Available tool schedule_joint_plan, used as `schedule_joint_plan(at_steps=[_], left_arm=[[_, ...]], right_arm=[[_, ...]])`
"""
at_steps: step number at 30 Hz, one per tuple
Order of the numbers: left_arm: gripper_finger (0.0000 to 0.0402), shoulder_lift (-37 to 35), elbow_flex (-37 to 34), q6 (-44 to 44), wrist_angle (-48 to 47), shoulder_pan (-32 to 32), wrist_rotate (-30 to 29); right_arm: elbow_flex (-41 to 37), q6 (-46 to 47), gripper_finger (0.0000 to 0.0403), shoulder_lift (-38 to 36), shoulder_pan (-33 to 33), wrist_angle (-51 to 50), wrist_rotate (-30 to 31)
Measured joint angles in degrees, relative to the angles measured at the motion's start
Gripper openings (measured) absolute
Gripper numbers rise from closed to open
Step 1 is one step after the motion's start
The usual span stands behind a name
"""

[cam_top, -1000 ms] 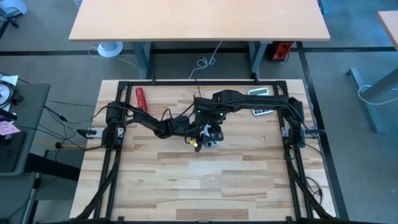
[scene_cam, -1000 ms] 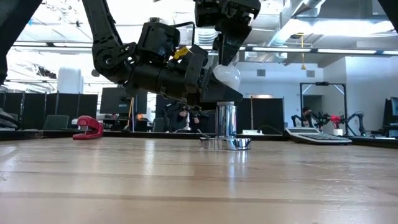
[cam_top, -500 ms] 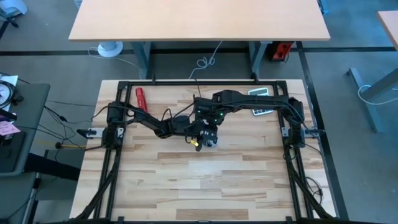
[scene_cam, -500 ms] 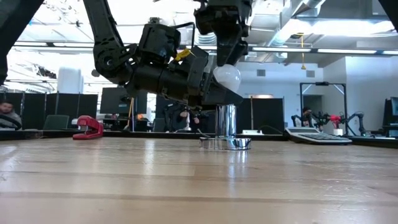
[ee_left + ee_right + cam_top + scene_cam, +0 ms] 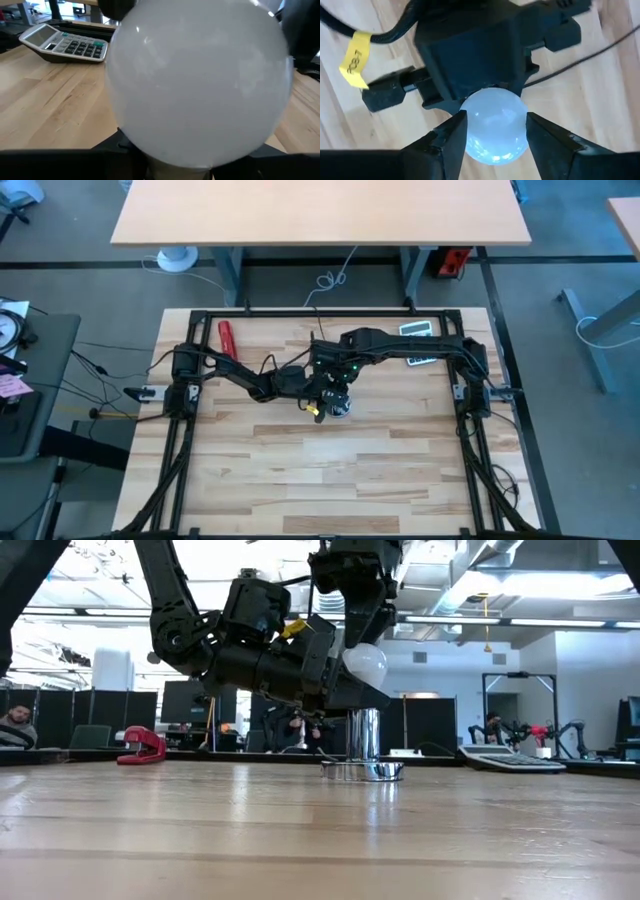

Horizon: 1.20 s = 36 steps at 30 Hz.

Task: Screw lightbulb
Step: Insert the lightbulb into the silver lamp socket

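The white lightbulb (image 5: 365, 665) sits in the top of a shiny metal socket (image 5: 365, 737) that stands upright on the wooden table. My left gripper (image 5: 175, 171) reaches in from the table's left and is shut on the bulb's base end, so the globe (image 5: 200, 80) fills its wrist view. Coming down from above, my right gripper (image 5: 495, 136) has a finger on either side of the globe (image 5: 495, 127). The screw base is mostly hidden by the left fingers. My left gripper pinches the bulb's pale base end (image 5: 175, 172) between its two fingers, coming nearly level from the table's left. The bulb sticks out past the fingertips, seated at the top of the socket. My right gripper pinches the round globe by its two opposite sides (image 5: 470, 131), fingers (image 5: 451, 137) pointing down from above.
A red tool (image 5: 228, 338) lies at the table's far left. At the far right lies a calculator (image 5: 62, 42). A black cord (image 5: 600, 47) trails across the wood near the socket. The near half of the table (image 5: 330, 490) is bare wood.
My right gripper has shifted a little toward the table's left, settling over the globe. The bulb and my left gripper have stayed where they were.
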Motion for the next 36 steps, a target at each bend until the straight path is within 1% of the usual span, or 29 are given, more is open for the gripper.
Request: schedule_joint_plan(at_steps=[2, 4, 9, 11, 15, 17, 21, 24, 28, 32, 36], left_arm=[[0.0152, 0.0, 0.0, -0.25, 0.02, 0.0, 0.01], [0.0152, 0.0, 0.0, -0.28, 0.02, 0.0, 0.02], [0.0153, 0.0, 0.02, -0.23, -0.12, -0.02, 0.04], [0.0154, -0.02, 0.02, -0.21, -0.46, -0.02, 0.04], [0.0154, 0.0, 0.02, -0.12, -0.63, -0.02, 0.07], [0.0154, -0.02, 0.02, -0.1, -0.66, -0.02, 0.07], [0.0154, 0.0, 0.02, 0.85, -0.72, -0.19, 0.04], [0.0154, 0.0, 0.02, 1.41, -0.76, -0.37, -0.03], [0.0154, 0.0, 0.02, 1.45, -0.76, -0.42, -0.09], [0.0155, 0.0, 0.02, 1.48, -0.77, -0.42, -0.06], [0.0155, 0.0, 0.0, 2.01, -0.79, -0.44, -0.02]], right_arm=[[1.35, -4.58, 0.0221, -0.06, 0.18, -0.36, -0.01], [3.19, -11.42, 0.0233, -0.04, 0.52, -1.36, 0.79], [5.58, -28.69, 0.0256, -0.26, 1.41, -5.68, 6.56], [5.56, -33.9, 0.0262, -0.15, 1.6, -6.8, 6.67], [5.58, -40.45, 0.0271, -0.15, 1.84, -9.59, 5.99], [5.63, -41.95, 0.0272, -0.15, 1.81, -9.92, 4.49], [5.65, -42.95, 0.0272, -0.11, 0.71, -8.46, -1.3], [5.7, -44.2, 0.0272, -0.13, 0.16, -6.91, -3.11], [5.52, -43.46, 0.0272, -0.17, -0.88, -6.23, -7.12], [2.23, -43.58, 0.0272, -0.25, -1.01, -5.07, -7.72], [-0.94, -44.6, 0.0272, -0.37, -0.94, -1.37, -7.5]])
